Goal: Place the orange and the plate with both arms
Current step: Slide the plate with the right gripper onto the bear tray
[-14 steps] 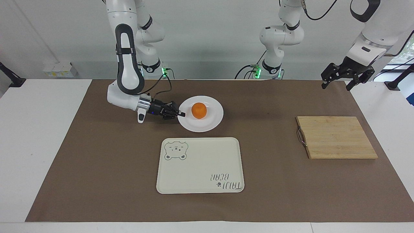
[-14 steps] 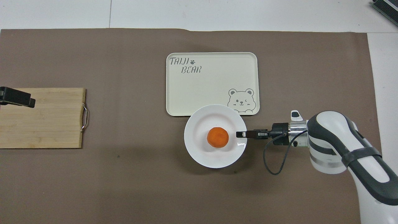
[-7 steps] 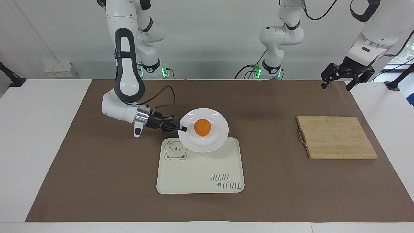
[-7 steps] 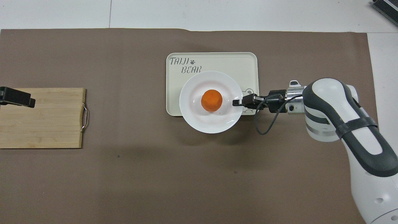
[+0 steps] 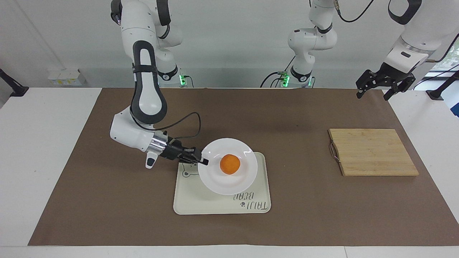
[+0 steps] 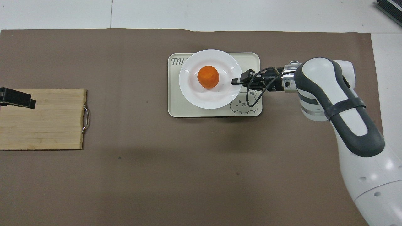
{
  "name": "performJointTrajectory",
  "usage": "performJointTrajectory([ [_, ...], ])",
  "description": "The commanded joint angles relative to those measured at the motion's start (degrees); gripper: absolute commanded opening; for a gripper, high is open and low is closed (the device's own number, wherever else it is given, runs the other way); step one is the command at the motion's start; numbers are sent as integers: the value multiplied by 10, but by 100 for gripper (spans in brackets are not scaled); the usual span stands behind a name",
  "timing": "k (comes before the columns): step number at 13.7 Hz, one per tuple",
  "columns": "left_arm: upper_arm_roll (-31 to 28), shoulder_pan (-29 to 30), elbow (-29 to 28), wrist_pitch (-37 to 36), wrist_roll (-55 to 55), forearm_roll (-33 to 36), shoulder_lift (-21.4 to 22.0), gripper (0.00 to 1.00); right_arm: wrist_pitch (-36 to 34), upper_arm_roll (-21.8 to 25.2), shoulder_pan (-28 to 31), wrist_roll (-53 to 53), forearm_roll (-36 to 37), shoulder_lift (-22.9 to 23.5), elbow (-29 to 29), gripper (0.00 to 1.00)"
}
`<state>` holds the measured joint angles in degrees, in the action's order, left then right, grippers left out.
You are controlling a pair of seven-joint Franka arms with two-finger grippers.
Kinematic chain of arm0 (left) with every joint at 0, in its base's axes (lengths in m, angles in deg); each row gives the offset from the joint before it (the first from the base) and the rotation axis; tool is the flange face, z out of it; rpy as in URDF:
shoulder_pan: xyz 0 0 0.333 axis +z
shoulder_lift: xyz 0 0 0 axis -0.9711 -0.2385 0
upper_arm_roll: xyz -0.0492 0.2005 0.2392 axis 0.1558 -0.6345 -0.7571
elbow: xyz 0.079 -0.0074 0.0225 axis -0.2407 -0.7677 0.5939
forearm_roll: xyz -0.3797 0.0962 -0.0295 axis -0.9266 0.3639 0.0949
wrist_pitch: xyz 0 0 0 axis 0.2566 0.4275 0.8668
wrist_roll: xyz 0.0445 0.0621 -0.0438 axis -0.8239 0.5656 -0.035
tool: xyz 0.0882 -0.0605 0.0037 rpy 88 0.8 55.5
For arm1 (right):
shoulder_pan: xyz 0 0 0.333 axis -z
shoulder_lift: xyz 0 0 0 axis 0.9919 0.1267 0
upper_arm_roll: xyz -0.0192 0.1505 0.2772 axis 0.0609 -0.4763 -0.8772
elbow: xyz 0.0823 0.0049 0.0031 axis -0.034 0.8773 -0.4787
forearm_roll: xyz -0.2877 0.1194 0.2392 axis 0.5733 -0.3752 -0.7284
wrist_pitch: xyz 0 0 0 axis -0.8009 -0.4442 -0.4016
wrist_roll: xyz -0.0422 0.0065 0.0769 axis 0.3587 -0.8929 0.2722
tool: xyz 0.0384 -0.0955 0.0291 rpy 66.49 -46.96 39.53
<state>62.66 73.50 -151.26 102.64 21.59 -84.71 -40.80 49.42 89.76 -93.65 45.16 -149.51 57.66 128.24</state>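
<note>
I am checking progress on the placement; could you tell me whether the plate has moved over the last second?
Yes. The plate, gripped at its rim by the right gripper, has moved away from the robots and is now over the tray, carrying the orange.

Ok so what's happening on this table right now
The right gripper is clamped on the rim of the white plate and holds it over the cream bear tray, with the orange sitting in the plate's middle. Whether the plate already rests on the tray is unclear. The left gripper waits in the air, open and holding nothing, at its own end of the table, high above the bamboo cutting board, which has nothing on it.
</note>
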Motion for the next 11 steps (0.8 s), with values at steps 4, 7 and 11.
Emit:
performJointTrajectory([
  [4, 0, 1, 11, -9, -5, 5, -4, 100, 12, -6, 4, -61, -8, 52, -42, 0],
  [7, 0, 1, 11, -9, -5, 5, -4, 100, 15, -6, 4, -92, -7, 54, -31, 0],
  [11, 0, 1, 11, -10, -5, 5, -4, 100, 15, -6, 4, -131, -9, 61, -21, 0],
])
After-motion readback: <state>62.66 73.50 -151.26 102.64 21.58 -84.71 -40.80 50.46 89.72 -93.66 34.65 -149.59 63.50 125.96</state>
